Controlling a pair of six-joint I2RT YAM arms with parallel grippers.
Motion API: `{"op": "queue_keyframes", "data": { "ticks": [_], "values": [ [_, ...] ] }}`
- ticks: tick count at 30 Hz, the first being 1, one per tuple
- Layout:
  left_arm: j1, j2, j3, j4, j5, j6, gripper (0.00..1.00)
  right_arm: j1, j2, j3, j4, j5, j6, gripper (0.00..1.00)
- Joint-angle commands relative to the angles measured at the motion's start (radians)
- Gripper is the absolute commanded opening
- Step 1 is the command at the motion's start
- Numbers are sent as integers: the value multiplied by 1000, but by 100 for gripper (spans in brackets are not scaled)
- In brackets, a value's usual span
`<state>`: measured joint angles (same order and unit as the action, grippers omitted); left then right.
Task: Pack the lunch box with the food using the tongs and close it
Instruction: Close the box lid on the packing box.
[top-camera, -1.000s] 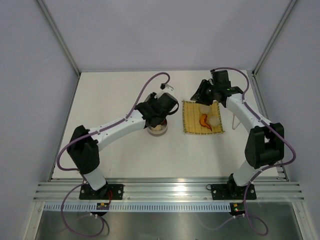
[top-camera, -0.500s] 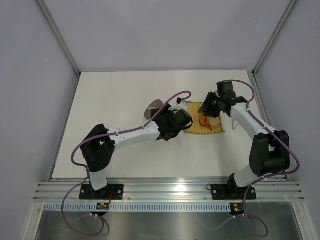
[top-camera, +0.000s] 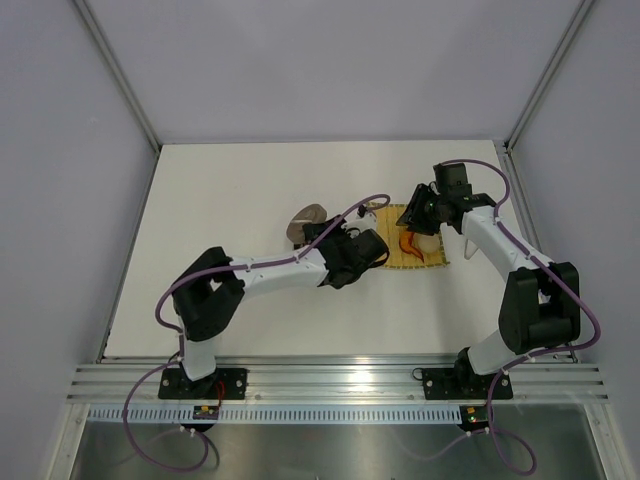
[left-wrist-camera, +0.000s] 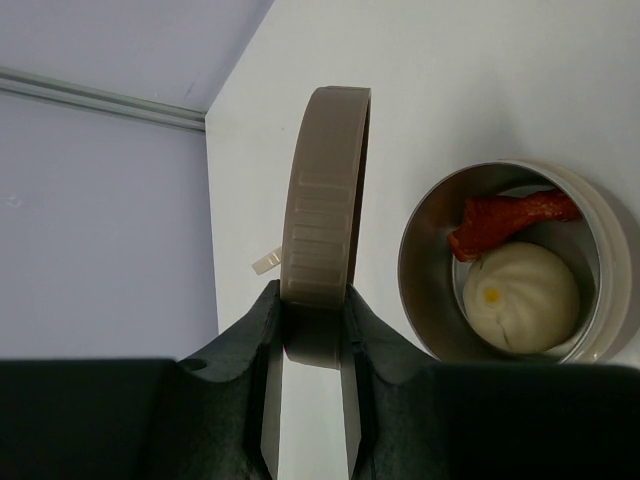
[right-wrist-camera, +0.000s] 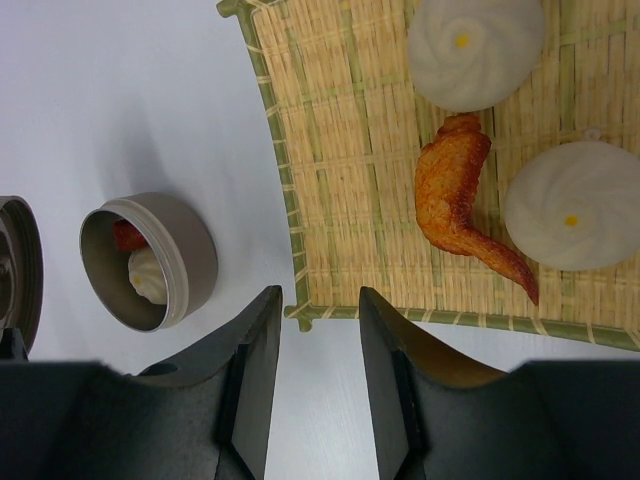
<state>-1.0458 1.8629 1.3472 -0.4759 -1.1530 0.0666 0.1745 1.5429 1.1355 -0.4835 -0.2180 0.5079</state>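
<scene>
My left gripper (left-wrist-camera: 312, 300) is shut on the rim of the brownish-grey lid (left-wrist-camera: 325, 200), which stands on edge above the table. Beside it the round silver lunch box (left-wrist-camera: 428, 262) sits open, holding a cream bun (left-wrist-camera: 520, 298) and a red-brown chunk (left-wrist-camera: 510, 220). The right wrist view shows the lunch box (right-wrist-camera: 185, 250) left of the yellow woven mat (right-wrist-camera: 350, 150). On the mat lie two cream buns (right-wrist-camera: 475, 50) (right-wrist-camera: 575, 205) and an orange wing piece (right-wrist-camera: 455, 195). My right gripper (right-wrist-camera: 320, 300) hangs open and empty over the mat's corner. A thin pale line right of the mat looks like the tongs (top-camera: 467, 246).
The mat (top-camera: 432, 262) lies right of centre on the white table, with my right gripper (top-camera: 415, 212) above its far-left part. The left arm (top-camera: 280, 270) stretches across the middle towards the mat. Grey walls and aluminium rails close in the table's sides and back.
The left arm has swung away from where it hovered over the lunch box, reaching further right, with the lid in its jaws. The right gripper has shifted slightly towards the mat.
</scene>
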Motion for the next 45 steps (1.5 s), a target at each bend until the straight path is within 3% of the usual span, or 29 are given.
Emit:
{"op": "queue_keyframes", "data": {
  "ticks": [1,24,36,45],
  "values": [
    [-11,18,-10,56,-76,4,0,-3,-14,1,17,11,-19,44],
    [-68,76,-14,-24,-70,-62,0,-3,-12,-10,26,0,-17,44],
    [-69,67,-22,5,-152,-42,0,-3,-4,-8,31,-6,-17,44],
    [-74,111,-26,11,-119,-40,0,-4,-4,-11,33,-7,-19,44]
  ]
}}
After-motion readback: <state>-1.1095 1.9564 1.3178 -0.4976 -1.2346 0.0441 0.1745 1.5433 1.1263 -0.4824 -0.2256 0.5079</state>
